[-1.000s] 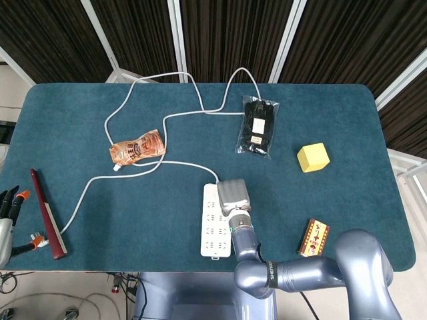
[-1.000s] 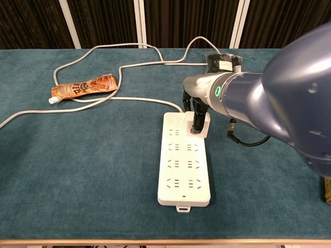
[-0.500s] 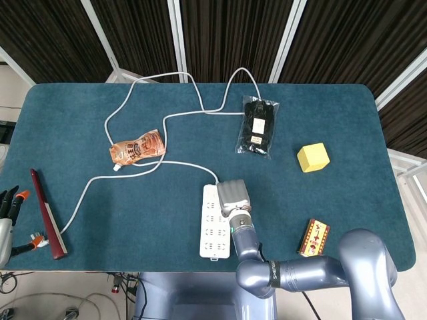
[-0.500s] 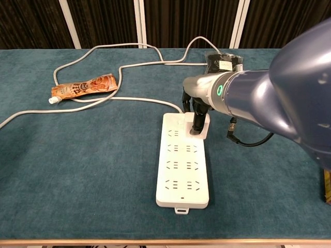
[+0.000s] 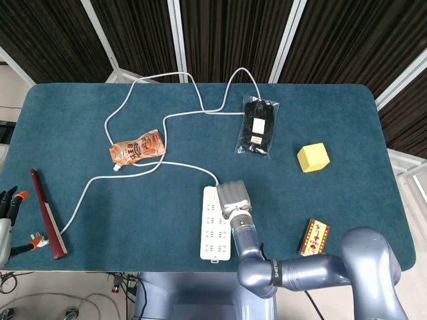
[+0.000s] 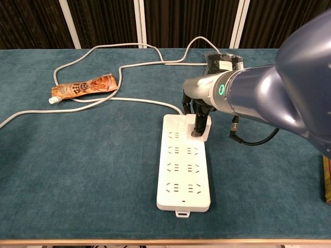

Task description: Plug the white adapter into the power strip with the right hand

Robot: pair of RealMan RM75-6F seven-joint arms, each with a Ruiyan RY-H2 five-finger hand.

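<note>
At the bench's [image 5: 80, 107] left edge, the left hand [image 5: 8, 220] rests beside a dark red stick [image 5: 47, 212], open and empty. To the right, the right hand [image 6: 199, 111] grips the white adapter [image 6: 202, 125], seated at the power strip's [image 6: 183, 173] far end directly beneath its fingers.

No legible text, print on orange pouch [image 6: 83, 87] too small to read
</note>
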